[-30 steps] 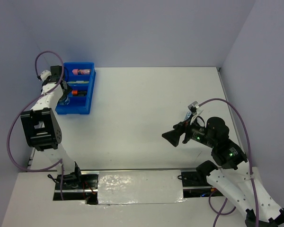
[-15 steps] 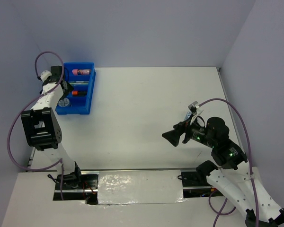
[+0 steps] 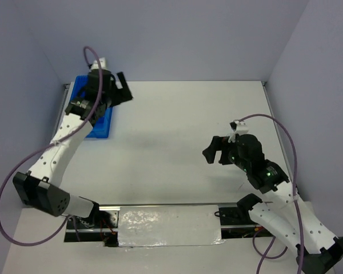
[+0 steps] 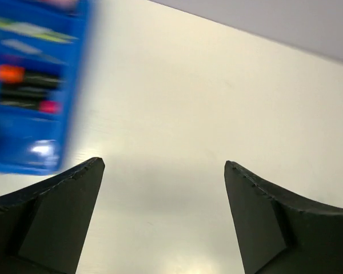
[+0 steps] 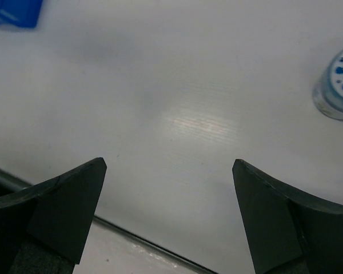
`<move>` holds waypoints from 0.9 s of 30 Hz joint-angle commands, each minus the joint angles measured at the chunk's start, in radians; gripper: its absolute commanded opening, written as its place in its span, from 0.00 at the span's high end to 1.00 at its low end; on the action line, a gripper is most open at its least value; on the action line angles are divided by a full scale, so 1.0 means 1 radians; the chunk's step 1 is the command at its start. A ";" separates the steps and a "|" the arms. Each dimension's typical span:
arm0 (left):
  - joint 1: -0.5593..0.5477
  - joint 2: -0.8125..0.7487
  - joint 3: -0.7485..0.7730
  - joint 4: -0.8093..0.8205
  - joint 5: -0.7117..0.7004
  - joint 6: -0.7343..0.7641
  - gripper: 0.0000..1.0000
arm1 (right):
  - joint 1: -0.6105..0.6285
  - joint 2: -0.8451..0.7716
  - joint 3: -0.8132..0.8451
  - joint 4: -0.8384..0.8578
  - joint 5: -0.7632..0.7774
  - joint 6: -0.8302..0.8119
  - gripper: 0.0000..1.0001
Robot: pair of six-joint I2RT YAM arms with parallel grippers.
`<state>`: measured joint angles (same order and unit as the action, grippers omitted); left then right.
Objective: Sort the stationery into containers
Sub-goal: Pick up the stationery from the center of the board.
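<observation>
The bright blue tray [image 3: 103, 130] lies at the table's far left, mostly hidden under my left arm. In the left wrist view the tray [image 4: 74, 97] is blurred; it holds thin pens [image 4: 28, 28] and black markers with an orange cap [image 4: 8, 73] and a pink cap [image 4: 48, 106]. My left gripper [image 3: 126, 90] hangs open and empty above the tray's right edge, over bare table [image 4: 164, 165]. My right gripper [image 3: 211, 148] is open and empty at mid-right [image 5: 168, 162]. A round blue-patterned disc [image 5: 338, 85] stands on the table at the right wrist view's right edge.
Grey walls close in the table at the back and on both sides. A dark seam [image 5: 131, 234] and the taped mounting rail [image 3: 168, 225] run along the near edge. One corner of the tray [image 5: 11, 14] shows at the right wrist view's top left.
My left arm rose from the tray's left side and swung up and right, its jaws opening fully. My right gripper turned and pulled back a little, still open.
</observation>
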<state>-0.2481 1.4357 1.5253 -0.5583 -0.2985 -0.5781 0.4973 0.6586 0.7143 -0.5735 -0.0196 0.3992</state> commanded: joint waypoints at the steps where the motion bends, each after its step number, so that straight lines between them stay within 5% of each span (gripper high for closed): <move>1: -0.175 -0.014 -0.082 0.065 0.118 0.080 0.01 | -0.002 -0.118 0.039 -0.035 0.241 0.108 0.00; 8: -0.503 0.260 -0.045 0.345 0.265 0.109 0.01 | -0.003 -0.327 0.169 -0.285 0.555 0.277 0.00; 13: -0.702 0.649 0.332 0.342 0.276 0.297 0.01 | -0.003 -0.358 0.247 -0.367 0.530 0.245 0.00; 18: -0.755 0.983 0.766 0.207 0.251 0.411 0.01 | -0.002 -0.341 0.312 -0.433 0.500 0.202 0.00; 27: -0.775 1.037 0.683 0.446 0.260 0.426 0.01 | -0.002 -0.390 0.332 -0.447 0.466 0.148 0.00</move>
<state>-1.0271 2.4538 2.1876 -0.2398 -0.0269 -0.2016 0.4973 0.2825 1.0103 -1.0023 0.4576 0.5781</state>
